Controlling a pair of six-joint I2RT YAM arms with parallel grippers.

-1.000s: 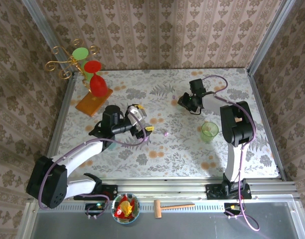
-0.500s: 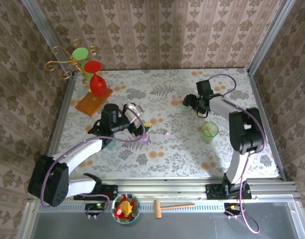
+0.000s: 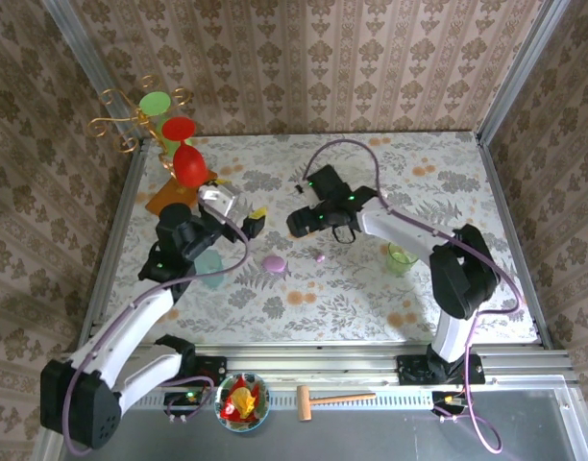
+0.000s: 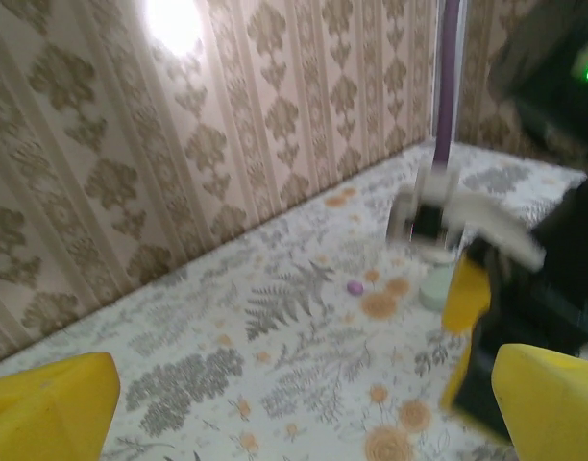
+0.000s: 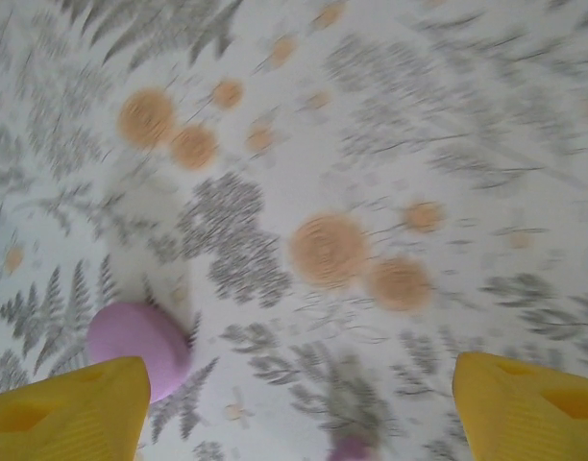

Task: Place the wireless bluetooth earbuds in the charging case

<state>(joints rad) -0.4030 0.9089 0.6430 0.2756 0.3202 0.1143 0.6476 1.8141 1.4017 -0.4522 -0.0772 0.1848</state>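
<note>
The lilac oval charging case lies shut on the floral tabletop, with one tiny lilac earbud just right of it. My right gripper hovers open a little beyond them. In its wrist view the case sits beside the left finger and the earbud is at the bottom edge; nothing is between the fingers. My left gripper is open, raised left of the case. The left wrist view is blurred; a second earbud shows far ahead of the left gripper.
A pale teal oval object lies under the left arm. A green cup stands to the right. Red glasses on a stand and an orange board occupy the far left. A bowl and a hammer rest by the bases.
The right arm moved left to the table's middle and its gripper opened. The left arm pulled back to the left, leaving the lilac case uncovered.
</note>
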